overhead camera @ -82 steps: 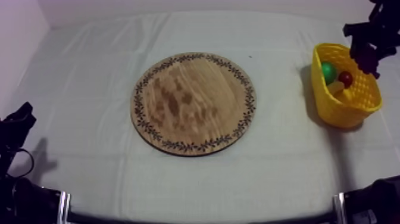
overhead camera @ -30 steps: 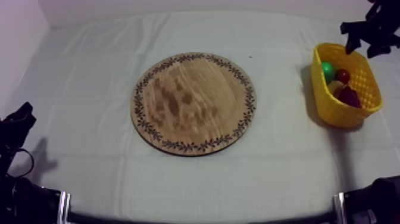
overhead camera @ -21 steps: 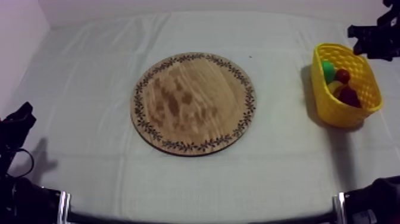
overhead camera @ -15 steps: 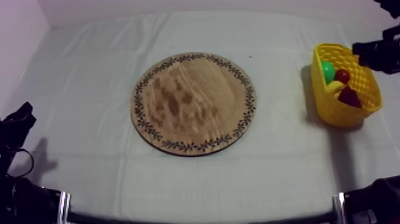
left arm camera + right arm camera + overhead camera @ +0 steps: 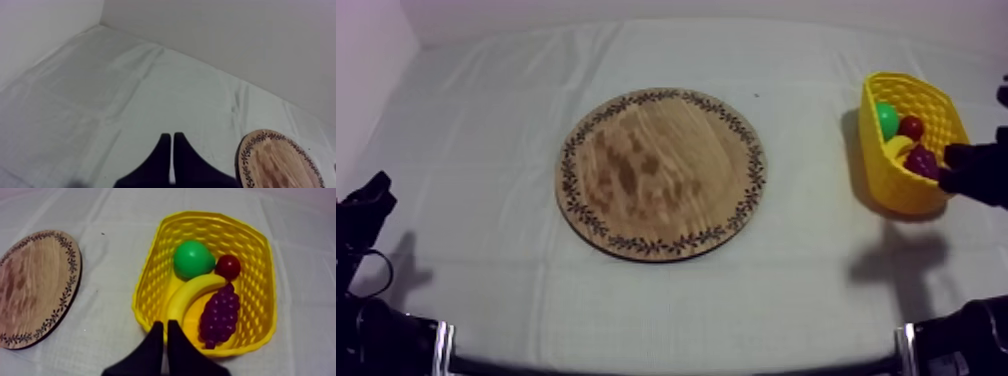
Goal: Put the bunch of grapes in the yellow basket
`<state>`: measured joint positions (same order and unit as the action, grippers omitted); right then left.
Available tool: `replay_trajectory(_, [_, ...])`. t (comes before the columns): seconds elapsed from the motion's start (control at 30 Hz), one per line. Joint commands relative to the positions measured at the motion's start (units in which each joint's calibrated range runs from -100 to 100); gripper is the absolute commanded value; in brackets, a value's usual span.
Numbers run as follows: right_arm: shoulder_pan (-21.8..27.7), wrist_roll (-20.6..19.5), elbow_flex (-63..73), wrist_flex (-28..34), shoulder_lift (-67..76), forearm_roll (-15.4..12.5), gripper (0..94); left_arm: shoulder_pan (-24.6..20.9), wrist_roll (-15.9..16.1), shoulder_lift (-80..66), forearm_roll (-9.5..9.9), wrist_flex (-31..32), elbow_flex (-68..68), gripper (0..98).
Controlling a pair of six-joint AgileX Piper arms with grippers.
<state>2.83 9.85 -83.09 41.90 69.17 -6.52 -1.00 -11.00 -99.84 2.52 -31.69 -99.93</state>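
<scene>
Placement looks complete: the bunch of grapes (image 5: 220,315) lies inside the yellow basket (image 5: 150,273), off the wooden board (image 5: 35,288), so the right gripper (image 5: 164,327) and left gripper (image 5: 171,142) sit pressed together, empty.

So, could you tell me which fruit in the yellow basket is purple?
The bunch of grapes, beside the yellow banana, green pear and small red fruit.

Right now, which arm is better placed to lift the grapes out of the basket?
Right: the right gripper, shut, hangs at the yellow basket holding the grapes; the left gripper rests beyond the wooden board.
</scene>
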Motion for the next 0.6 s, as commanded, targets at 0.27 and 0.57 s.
replay_trajectory(0.27, [-0.88,-2.86,-13.98,-3.14,19.62,0.94,0.3,0.02,0.00,0.02,-0.01,0.00,0.04,0.0])
replay_trajectory(0.57, [-2.61,-0.58,-16.08,-3.21,26.05,4.53,0.2,0.02,-0.01,0.02,-0.01,0.00,0.04,0.0])
